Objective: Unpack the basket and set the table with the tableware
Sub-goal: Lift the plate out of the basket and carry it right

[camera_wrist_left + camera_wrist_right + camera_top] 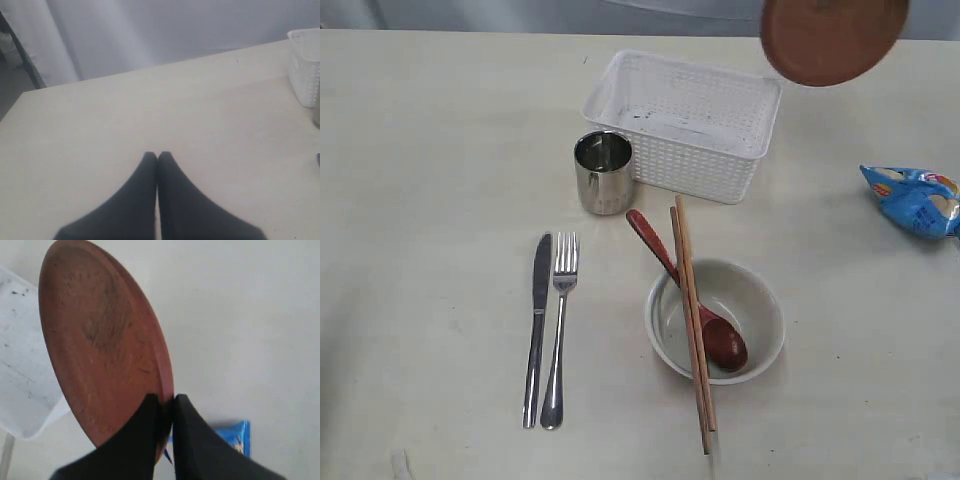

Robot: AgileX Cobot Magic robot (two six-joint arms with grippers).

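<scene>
While the right gripper [167, 404] clamps the plate [833, 38] at the exterior view's upper right and the left gripper [157, 159] rests closed, empty, only that plate is unplaced; the basket [700, 165] looks emptied.

Basket [700, 170] near the table's [430, 200] far edge, cup [604, 175] just in front; knife [536, 330], fork [558, 340] left of bowl [752, 295]; bag [915, 200] by right edge.
</scene>
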